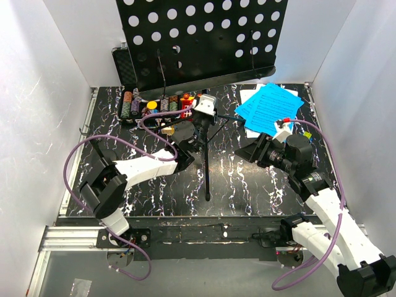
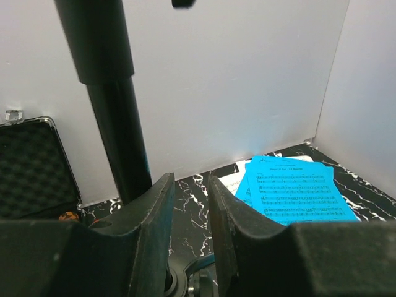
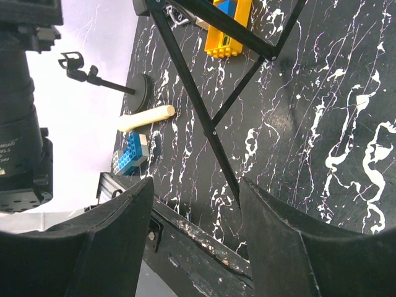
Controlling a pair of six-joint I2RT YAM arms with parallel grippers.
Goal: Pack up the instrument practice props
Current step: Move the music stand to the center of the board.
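Black steel music stand (image 1: 198, 37): upright at the back of the worktop (image 1: 247, 185), perforated desk facing forward, tripod legs spread toward the arms; not packed

Blue sheet-music pages (image 1: 269, 105): loose stack lying flat at back right, apart from the stand's desk

Cream microphone (image 3: 145, 117): lying on its side just beside the round base of the small mic stand (image 3: 108, 83)

Not for packing: poker-chip case (image 2: 31, 167), open at back left; toy blocks (image 3: 229, 25) near the tripod

Left claw (image 2: 189, 185): high beside the stand's pole (image 2: 117, 124), fingers close together with a slim gap. The pole rises just outside that gap. A dark fitting sits deep between the fingers, and it cannot be told whether anything is gripped

Right claw (image 3: 197, 189): fingers spread wide, empty, hovering near the tripod legs on the right

Step in hand (judged): first grasp of the music stand by its pole; all four props lie out on the worktop

Next move calls for: a sure hold on the pole or the tripod hub, not a pinch alongside it. The stand looks tall and top-heavy, so the right claw may be needed to steady a leg before the stand is tipped or lifted
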